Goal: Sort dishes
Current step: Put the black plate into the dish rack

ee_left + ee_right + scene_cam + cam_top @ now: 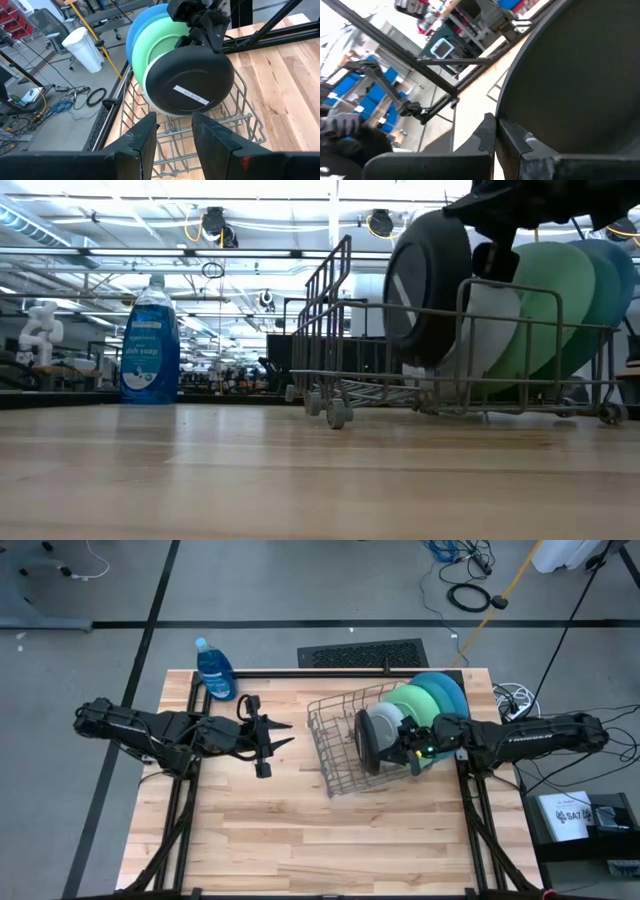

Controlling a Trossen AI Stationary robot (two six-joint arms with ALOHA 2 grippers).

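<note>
A black round dish (378,740) stands on edge at the near-left end of the grey wire rack (335,755), and my right gripper (408,745) is shut on it. Behind it, a pale mint plate (495,330), a light green plate (550,310), a teal plate (432,700) and a bright blue plate (612,275) stand upright in the rack's slots. My left gripper (290,735) is open over bare table to the left of the rack, pointing at it. The left wrist view looks at the black dish (192,85) past the open left gripper (174,130). My right gripper holds the black dish by its upper rim (200,47), pinched between the two fingers, one on each face. The fingers (505,240) come down from above and from the table's right. The dish stays upright, its lower edge (425,360) down inside the rack; whether it rests on the wires, I cannot tell.
A blue dish-soap bottle (214,670) stands at the table's far left corner. The wire rack sits just right of the table's centre, toward the far side. Bare wood lies across the near half and between the left gripper and the rack. Cables and a floor grate lie beyond the far edge.
</note>
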